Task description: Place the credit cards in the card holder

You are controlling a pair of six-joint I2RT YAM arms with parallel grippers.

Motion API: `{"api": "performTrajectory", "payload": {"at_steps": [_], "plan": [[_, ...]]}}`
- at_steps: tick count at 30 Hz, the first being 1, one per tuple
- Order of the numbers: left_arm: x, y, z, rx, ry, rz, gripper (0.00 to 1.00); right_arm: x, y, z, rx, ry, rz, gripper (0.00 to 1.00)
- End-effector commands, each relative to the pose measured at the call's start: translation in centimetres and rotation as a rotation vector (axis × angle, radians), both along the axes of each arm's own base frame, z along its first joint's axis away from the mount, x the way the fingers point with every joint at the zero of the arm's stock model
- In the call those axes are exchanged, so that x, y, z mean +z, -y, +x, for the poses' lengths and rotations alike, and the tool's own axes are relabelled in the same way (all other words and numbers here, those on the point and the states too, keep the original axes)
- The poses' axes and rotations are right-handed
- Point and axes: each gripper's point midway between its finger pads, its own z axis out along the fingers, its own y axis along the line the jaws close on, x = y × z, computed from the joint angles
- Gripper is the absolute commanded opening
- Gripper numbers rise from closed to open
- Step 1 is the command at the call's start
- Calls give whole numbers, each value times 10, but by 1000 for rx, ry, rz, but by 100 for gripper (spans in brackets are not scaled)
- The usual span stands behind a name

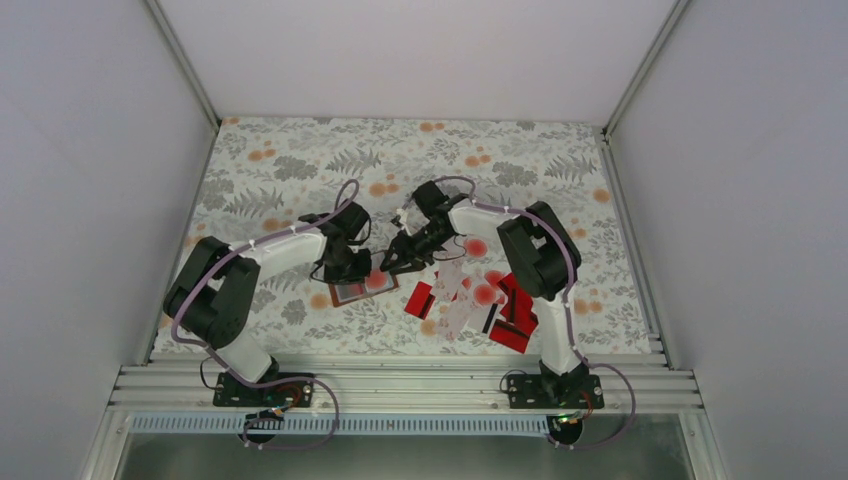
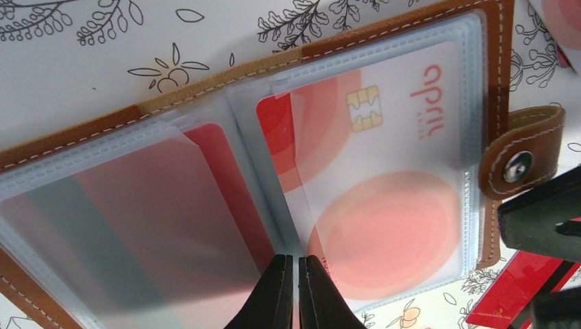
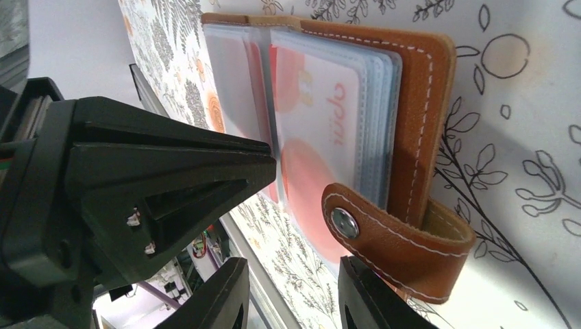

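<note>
So the card holder (image 1: 352,291) lies open on the flowery desk (image 1: 300,160), a bit left of the middle and closer to the near edge than the far one. Left pincer (image 2: 296,291) is squeezed nearly shut right at the fold, and it looks like it's nipping one clear plastic sleeve (image 2: 294,171) that stands up edge-on between the two halves. The right half has a white card (image 2: 397,157) with red blotches and a gold chip tucked in a pocket. The left half shows a red card (image 2: 219,171) behind a cloudy sleeve.

Right pincer (image 3: 291,277) hangs just beside the holder's outer edge, jaws partway apart with nothing in them. The brown snap strap (image 3: 394,240) sits right by one finger, but I can't tell if it touches.

The rest of the credit cards (image 1: 470,295) are a loose red and white heap toward the near edge, right of middle, next to the right arm.
</note>
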Motion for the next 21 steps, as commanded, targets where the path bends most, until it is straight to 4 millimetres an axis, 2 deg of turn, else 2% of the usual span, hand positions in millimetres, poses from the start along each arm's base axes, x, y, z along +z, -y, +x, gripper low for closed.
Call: {"api": "performTrajectory", "payload": {"at_steps": [1,13,21], "plan": [[-6,-3,-1,-11,-8,10,5,-6,-8,-1,20,-7,15,34],[-16,-6,-9,-7,-33,17,2,-23,-6,-5,27,-31,-11,34],[-24,-2,-14,-15,-43,-16,2,-24,-10,-7,41,-36,-7,33]]}}
